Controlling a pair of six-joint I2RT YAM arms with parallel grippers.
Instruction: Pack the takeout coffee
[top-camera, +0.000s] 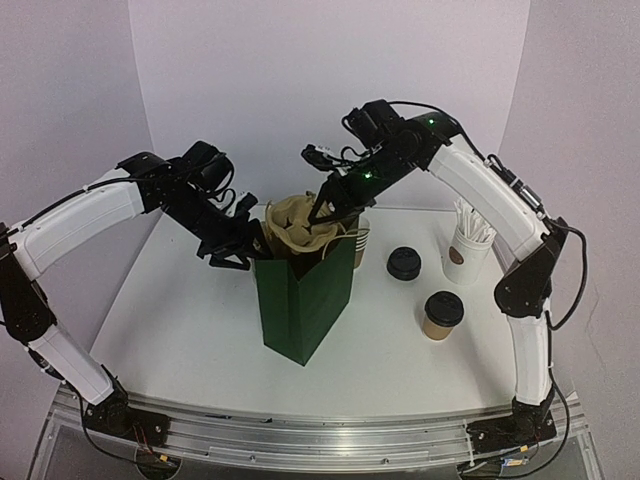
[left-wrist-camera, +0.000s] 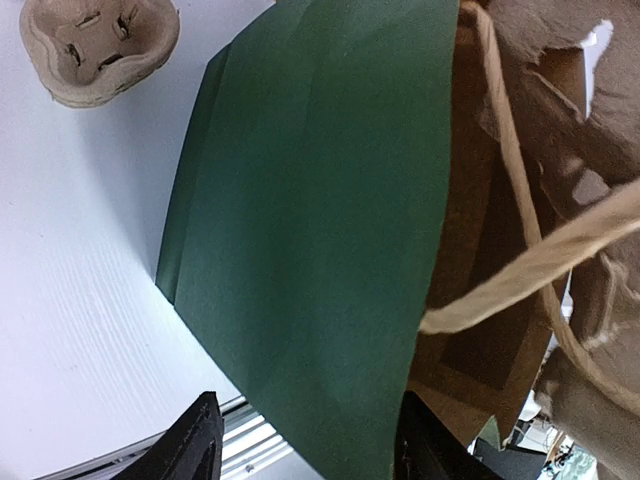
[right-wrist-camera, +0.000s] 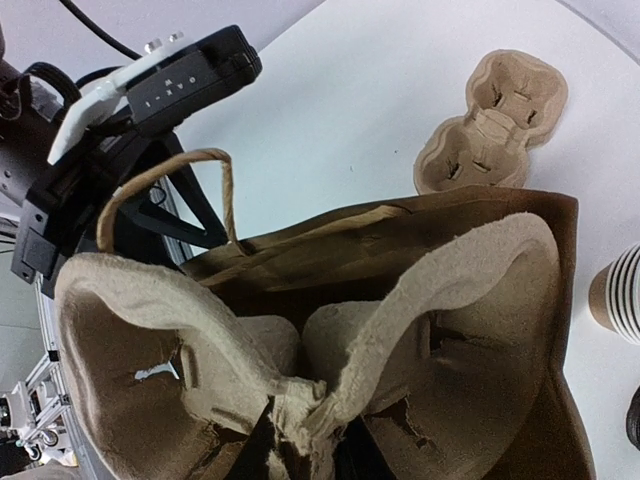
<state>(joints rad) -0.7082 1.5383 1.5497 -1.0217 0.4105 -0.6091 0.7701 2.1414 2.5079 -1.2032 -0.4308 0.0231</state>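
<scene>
One takeout coffee well right of right hand, itself clamped on pulp tray.

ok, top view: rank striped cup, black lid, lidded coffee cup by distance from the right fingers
1. striped cup, right beside the bag.
2. black lid, mid-table, further right.
3. lidded coffee cup, nearest the front.
</scene>
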